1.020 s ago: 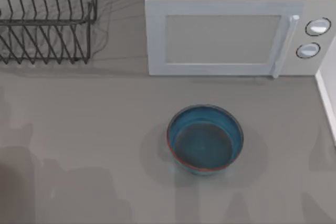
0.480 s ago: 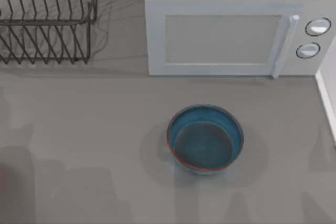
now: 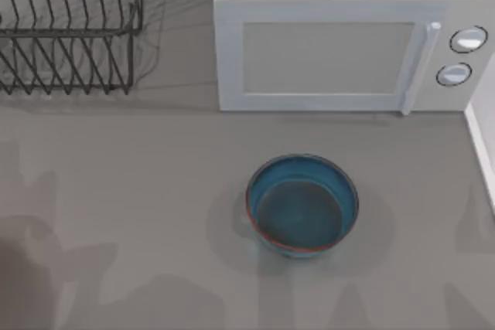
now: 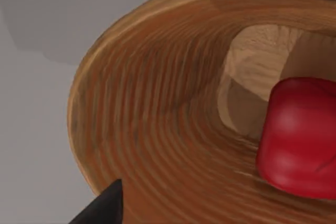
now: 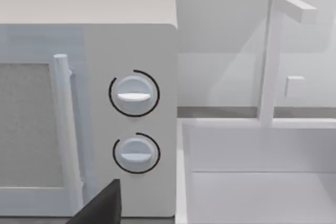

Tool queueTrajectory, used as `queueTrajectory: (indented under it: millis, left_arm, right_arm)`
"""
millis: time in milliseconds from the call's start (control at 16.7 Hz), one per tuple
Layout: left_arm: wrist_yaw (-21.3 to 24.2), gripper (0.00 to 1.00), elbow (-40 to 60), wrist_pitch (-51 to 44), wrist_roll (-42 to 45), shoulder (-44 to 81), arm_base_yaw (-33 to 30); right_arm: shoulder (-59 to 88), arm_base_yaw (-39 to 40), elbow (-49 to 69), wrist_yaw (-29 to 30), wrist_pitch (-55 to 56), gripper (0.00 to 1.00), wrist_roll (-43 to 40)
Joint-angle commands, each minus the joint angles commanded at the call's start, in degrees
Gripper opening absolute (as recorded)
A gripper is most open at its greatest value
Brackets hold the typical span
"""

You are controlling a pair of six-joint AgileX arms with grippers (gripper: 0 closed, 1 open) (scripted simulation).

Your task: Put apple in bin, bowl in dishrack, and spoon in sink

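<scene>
The red apple (image 4: 299,140) lies inside the round wooden bin (image 4: 152,108), and nothing grips it. A dark part of my left gripper (image 4: 102,211) hangs just over the bin's rim. The blue bowl (image 3: 302,205) with its reddish rim sits upright on the grey counter, in front of the microwave. At the far left stands the dark wire dishrack (image 3: 69,28), with nothing in it. The white sink (image 5: 252,182) lies right of the microwave, and a dark part of my right gripper (image 5: 102,208) faces it. The spoon is out of view.
A white microwave (image 3: 340,44) with two knobs stands at the back, its door closed. A white faucet (image 5: 273,56) rises behind the sink. The sink's white edge (image 3: 483,152) borders the counter on the right. Arm shadows fall across the counter's near left.
The arm shadow at the counter's near left has shifted and changed shape. The bowl, the dishrack and the microwave have not moved.
</scene>
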Motion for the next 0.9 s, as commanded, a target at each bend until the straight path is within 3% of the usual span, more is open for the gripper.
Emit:
queueTrajectory:
  millis: [240,660,900]
  left_arm:
    - [-0.37,1.00,-9.86,10.20,-21.04,-13.79,-3.04]
    - [-0.99,1.00,-31.39,30.71,-66.84,-42.75,-9.69]
    - [-1.09,1.00,-40.90,42.26,-85.04,-58.70,-12.96]
  right_arm:
    - [0.00,0.00,0.00,0.00,0.00,1.00,0.00]
    - [0.00,0.00,0.00,0.00,0.00,1.00,0.00]
    - [0.00,0.00,0.00,0.00,0.00,1.00,0.00]
